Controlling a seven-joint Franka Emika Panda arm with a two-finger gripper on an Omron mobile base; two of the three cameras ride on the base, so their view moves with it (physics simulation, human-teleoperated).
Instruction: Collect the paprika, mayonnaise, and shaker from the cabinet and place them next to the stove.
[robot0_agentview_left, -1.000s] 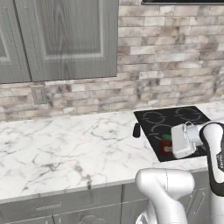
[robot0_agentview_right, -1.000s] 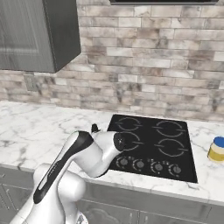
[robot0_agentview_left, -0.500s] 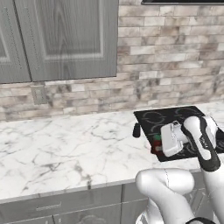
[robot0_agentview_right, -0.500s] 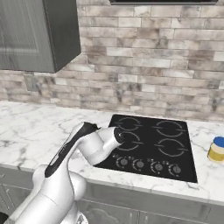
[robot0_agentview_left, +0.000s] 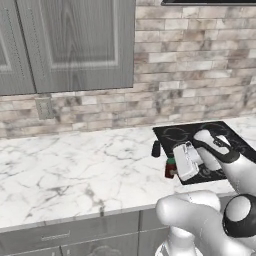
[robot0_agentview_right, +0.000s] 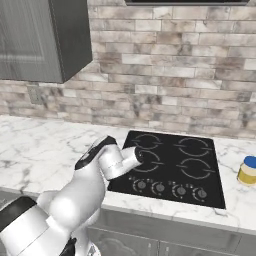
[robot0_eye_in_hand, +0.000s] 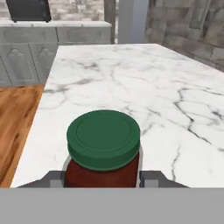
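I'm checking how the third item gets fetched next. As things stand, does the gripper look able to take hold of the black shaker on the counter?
Probably not yet: the gripper is shut on the paprika, so its jaws are taken. The shaker stands close by on the counter beside the stove, with nothing between them.

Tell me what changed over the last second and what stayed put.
The gripper carried the paprika leftward, off the stove edge toward the marble counter, and stays clamped on the jar. The shaker beside the stove and the mayonnaise on its far side have not moved.
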